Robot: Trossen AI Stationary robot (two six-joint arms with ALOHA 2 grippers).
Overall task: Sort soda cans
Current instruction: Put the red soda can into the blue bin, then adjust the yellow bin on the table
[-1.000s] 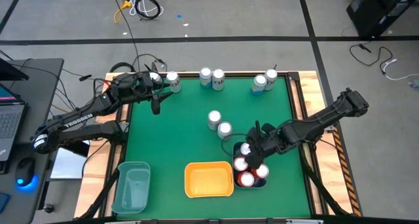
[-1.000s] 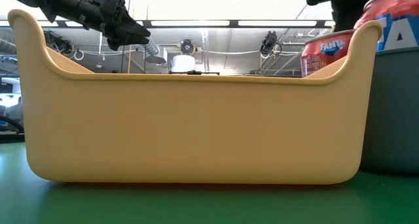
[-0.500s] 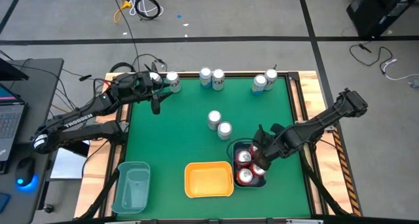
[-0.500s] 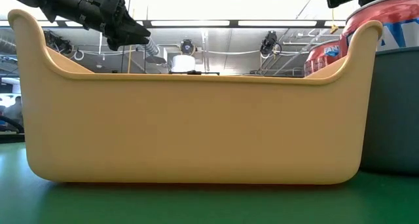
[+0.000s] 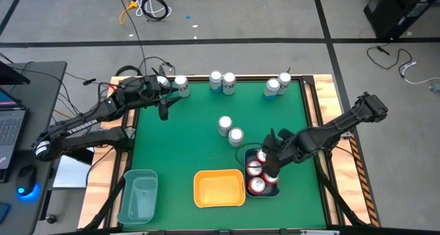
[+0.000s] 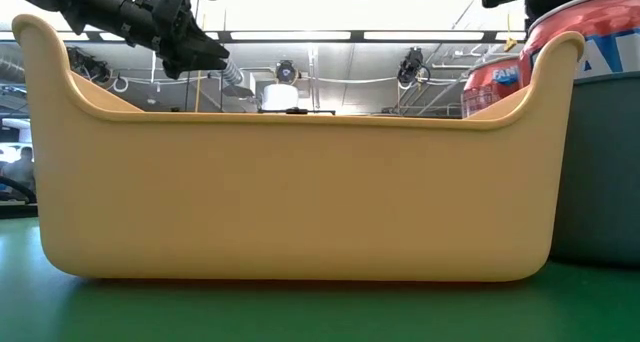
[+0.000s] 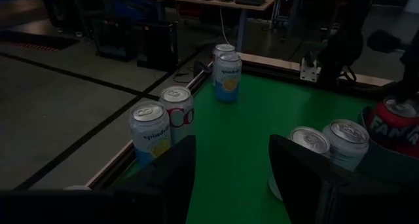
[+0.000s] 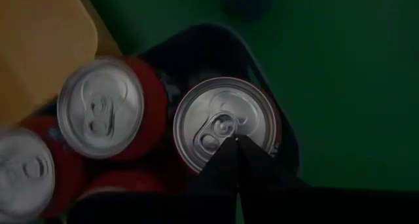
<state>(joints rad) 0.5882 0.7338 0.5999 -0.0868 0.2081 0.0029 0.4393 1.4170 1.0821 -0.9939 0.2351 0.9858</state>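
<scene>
The table (image 5: 206, 146) is green, with three bins along its near edge: a teal bin (image 5: 139, 196), a yellow bin (image 5: 219, 188) and a dark bin (image 5: 273, 192) touching the yellow one's right side; the dark bin holds four red cans (image 5: 257, 185), all upright, long axes vertical, silver tops up.

The step in hand looks like the end of a drop-off; the right gripper (image 5: 271, 168) hovers over the dark bin with its fingers pinched together on nothing, their tips just above the top of one red can (image 8: 222, 124).

The left gripper (image 5: 163, 111) waits near the far left corner, fingers parted and grasping nothing.

Eight silver cans (image 5: 227, 84) stand upright on the table: six along the far edge, two (image 5: 229, 130) near the middle; none lies on its side.

Next, I judge, the right arm must lift clear, spread its fingers, and come down around the nearest middle can from the side or above; the teal and yellow bins are empty.
</scene>
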